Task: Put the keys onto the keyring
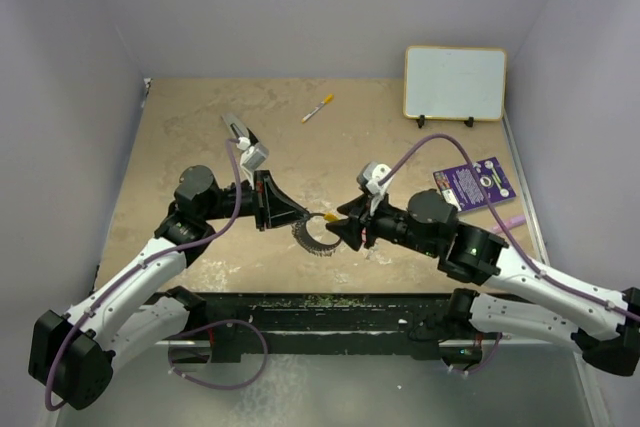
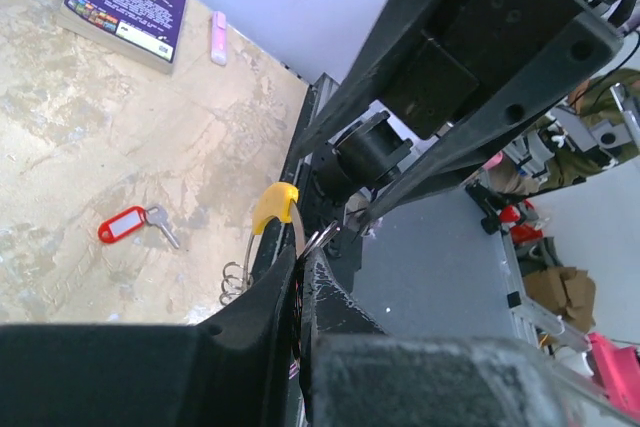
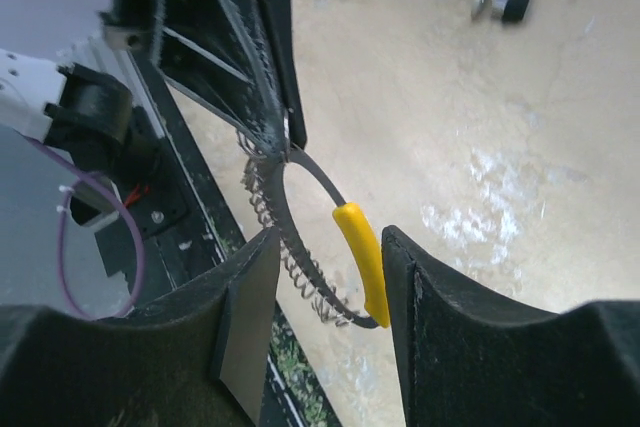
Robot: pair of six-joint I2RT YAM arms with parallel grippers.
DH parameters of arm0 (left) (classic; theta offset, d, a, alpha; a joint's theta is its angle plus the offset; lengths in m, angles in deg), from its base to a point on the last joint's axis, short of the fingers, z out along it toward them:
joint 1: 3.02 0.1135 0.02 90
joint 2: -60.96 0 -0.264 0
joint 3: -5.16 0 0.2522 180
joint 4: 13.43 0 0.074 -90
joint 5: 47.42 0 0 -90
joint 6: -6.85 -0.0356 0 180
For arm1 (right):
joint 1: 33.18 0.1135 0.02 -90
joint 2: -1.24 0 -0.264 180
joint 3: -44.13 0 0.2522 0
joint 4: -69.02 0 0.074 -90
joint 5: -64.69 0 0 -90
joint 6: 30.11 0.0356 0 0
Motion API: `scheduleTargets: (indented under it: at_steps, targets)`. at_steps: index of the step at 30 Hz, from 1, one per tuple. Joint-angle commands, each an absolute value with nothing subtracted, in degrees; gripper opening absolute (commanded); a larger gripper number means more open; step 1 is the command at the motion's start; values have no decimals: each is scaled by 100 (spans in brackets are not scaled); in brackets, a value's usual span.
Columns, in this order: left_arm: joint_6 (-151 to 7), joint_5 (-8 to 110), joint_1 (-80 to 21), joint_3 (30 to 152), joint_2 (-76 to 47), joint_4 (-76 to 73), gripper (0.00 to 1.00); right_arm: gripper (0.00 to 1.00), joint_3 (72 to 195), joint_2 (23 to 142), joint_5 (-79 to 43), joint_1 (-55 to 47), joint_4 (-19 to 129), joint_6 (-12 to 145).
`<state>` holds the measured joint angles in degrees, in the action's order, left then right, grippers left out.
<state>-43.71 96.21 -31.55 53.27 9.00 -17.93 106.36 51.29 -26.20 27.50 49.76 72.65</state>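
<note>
The keyring hangs between both arms high above the table: a wire ring strung with small silver coils and one yellow segment. My left gripper is shut on the ring's wire, which sticks out past its fingertips in the left wrist view. My right gripper is open, its fingers on either side of the ring, with the yellow segment close against the right finger. The keys, one silver key with a red tag, lie flat on the table. In the top view they are hidden behind the right arm.
A yellow-tipped marker and a grey-black stapler-like tool lie at the back. A whiteboard stands against the back right wall. A purple booklet and a pink object lie on the right.
</note>
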Motion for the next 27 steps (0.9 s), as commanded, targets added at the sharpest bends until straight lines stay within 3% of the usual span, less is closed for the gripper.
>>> scheduleTargets:
  at_steps: [1,5,9,27]
  targets:
    - [-3891,9444,-3165,5453,930,-2188,4,48,10513,4585,-2516,2744,5942,6960]
    - [-3900,9337,-3166,5409,887,-2153,4,34,10462,4593,-2428,2746,6326,7088]
    - [-3917,9245,-3167,5397,868,-2136,4,28,10462,4824,-2303,2745,6746,7256]
    - [-3235,8913,-3163,5628,940,-2242,4,28,9146,5192,-3027,2748,9969,8343]
